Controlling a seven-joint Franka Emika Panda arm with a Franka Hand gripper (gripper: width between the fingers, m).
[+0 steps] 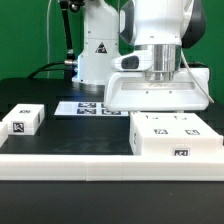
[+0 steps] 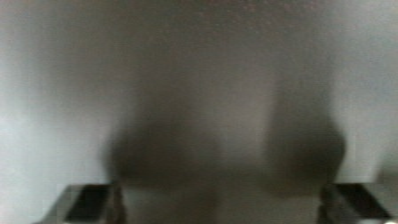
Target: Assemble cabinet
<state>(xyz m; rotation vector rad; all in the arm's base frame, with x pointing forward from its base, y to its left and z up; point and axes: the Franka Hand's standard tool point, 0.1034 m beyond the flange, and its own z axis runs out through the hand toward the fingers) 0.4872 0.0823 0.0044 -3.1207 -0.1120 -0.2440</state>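
Observation:
The cabinet (image 1: 176, 137), a large white box with square tags on its top and front, lies on the table at the exterior view's right. My gripper (image 1: 157, 108) hangs straight down just behind the cabinet's top edge, and the box hides its fingertips there. In the wrist view the dark fingertips (image 2: 89, 204) stand far apart at the frame's corners. A blurred pale surface (image 2: 214, 100) fills the whole space between them, very close to the camera. The jaws look open, with nothing clamped between them.
A small white tagged block (image 1: 22, 120) lies at the exterior view's left. The marker board (image 1: 88, 107) lies flat behind the middle, by the arm's base. A long white border rail (image 1: 100, 162) runs along the front, touching the cabinet's front.

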